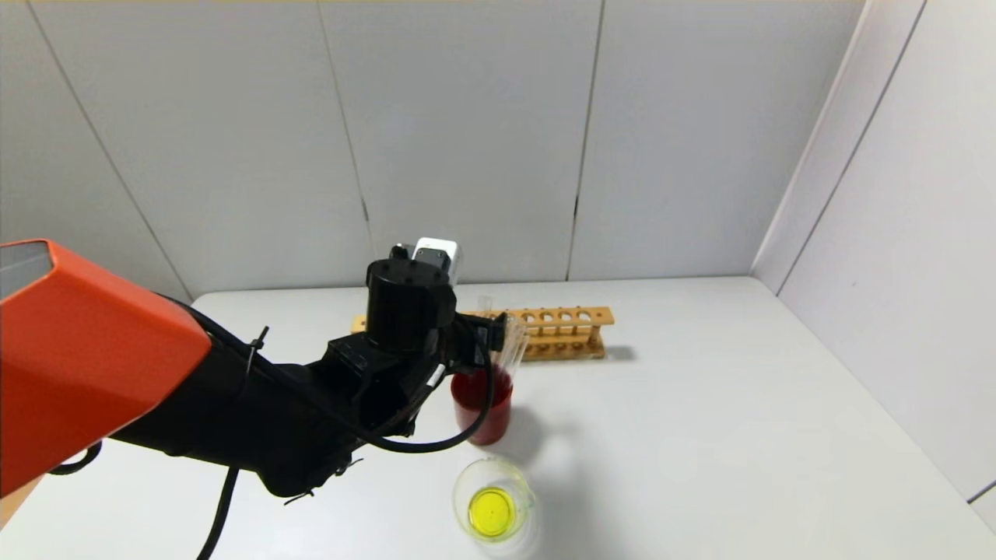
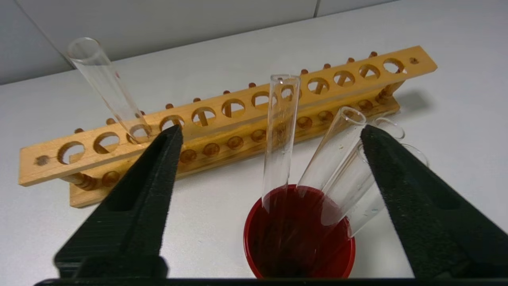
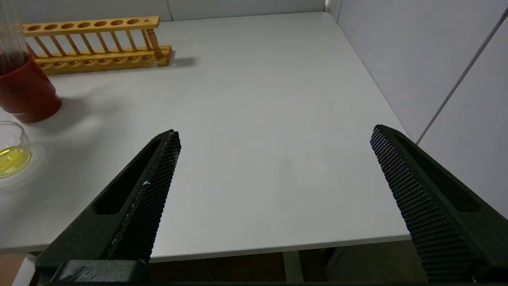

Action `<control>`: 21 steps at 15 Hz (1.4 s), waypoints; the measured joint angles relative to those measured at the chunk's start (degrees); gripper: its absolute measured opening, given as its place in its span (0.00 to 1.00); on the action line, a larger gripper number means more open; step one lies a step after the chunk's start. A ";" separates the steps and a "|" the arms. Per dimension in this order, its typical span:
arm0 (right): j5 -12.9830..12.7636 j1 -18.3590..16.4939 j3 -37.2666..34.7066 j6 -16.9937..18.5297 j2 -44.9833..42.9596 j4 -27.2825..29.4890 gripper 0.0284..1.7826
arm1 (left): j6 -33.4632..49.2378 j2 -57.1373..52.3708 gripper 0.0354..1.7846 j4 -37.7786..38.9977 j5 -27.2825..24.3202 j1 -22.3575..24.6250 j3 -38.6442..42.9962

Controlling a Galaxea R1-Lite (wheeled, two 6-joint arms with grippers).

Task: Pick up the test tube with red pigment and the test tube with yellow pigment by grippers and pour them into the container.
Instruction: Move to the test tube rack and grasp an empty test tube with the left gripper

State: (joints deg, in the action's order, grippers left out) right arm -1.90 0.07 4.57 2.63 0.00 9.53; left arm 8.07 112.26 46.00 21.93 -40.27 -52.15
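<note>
Glass: four tubes lean in one red cup; left gripper spread wide, empty.

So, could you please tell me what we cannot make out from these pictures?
- Head view: the left gripper is hidden behind its own black wrist.
- Left wrist view: the lower ends of the tubes sink into the dark red cup, so their contents cannot be told.
- Right wrist view: the beaker of yellow liquid is cut off by the picture's edge.
- Head view: the right gripper is out of frame.
</note>
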 joint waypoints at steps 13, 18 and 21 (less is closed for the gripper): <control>0.00 0.00 0.00 0.00 0.00 0.02 0.98 | -0.50 -16.79 0.98 0.11 13.46 0.74 14.14; 0.00 0.00 0.00 0.00 0.00 0.00 0.98 | 6.89 -17.18 0.98 1.82 14.20 0.79 19.93; -0.02 0.00 0.00 0.00 0.00 0.00 0.98 | 10.14 -15.21 0.98 1.94 14.81 0.88 21.35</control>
State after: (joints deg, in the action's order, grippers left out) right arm -1.93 0.07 4.57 2.63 0.00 9.53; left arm 18.21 97.05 47.93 36.74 -39.39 -30.81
